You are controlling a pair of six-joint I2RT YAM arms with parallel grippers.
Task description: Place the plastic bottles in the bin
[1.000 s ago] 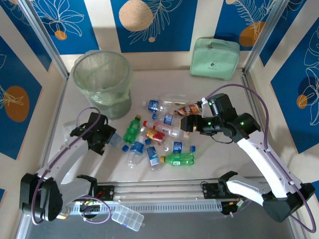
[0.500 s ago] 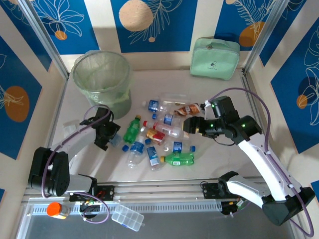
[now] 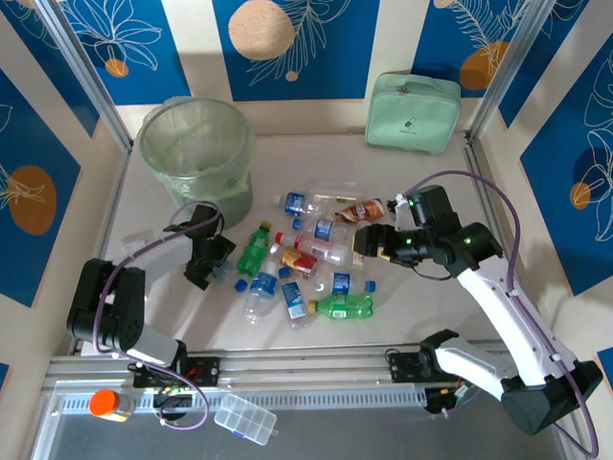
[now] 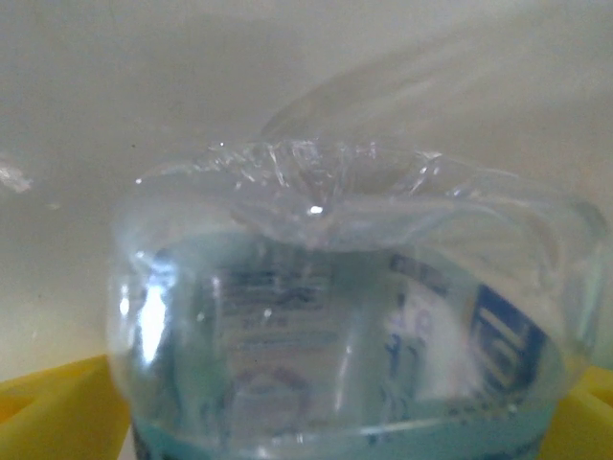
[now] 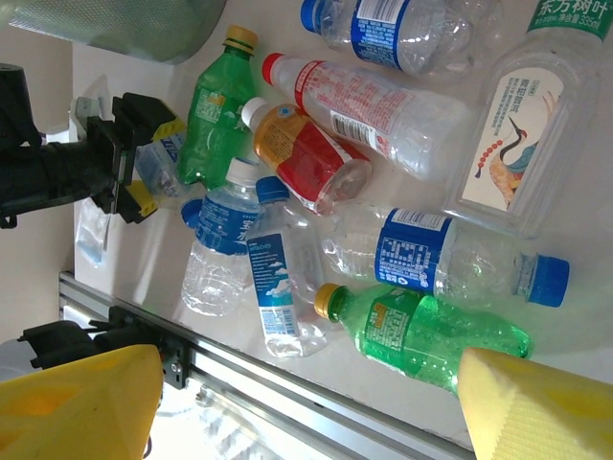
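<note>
The bottle [image 4: 345, 316] in front of your left gripper [image 3: 218, 261] is clear, blue-labelled and looks empty, so expect it to be very light, thin-walled and slick. It should crumple under a hard squeeze and may squirt out of a shallow one. Take it across the labelled middle of the body, not the dimpled base that faces the left wrist camera. It lies on the table [image 3: 421, 182] left of centre in the top view, at the left edge of the other bottles [image 3: 306, 264], which are scattered through the middle of the frame. The bin [image 3: 215, 196] stands just above it, at upper left. The left fingers stand wide with the bottle between them, and you cannot tell whether they pinch it or merely flank it. The right gripper [image 3: 367, 241], at the right edge of the pile, is spread apart and holds nothing. Compared with a second ago, the left arm has folded back toward the lower left, uncovering an orange-capped jar [image 3: 107, 403], and its gripper has lowered toward the table and shifted slightly right. The right gripper has barely moved, and the bottles lie as they did.
</note>
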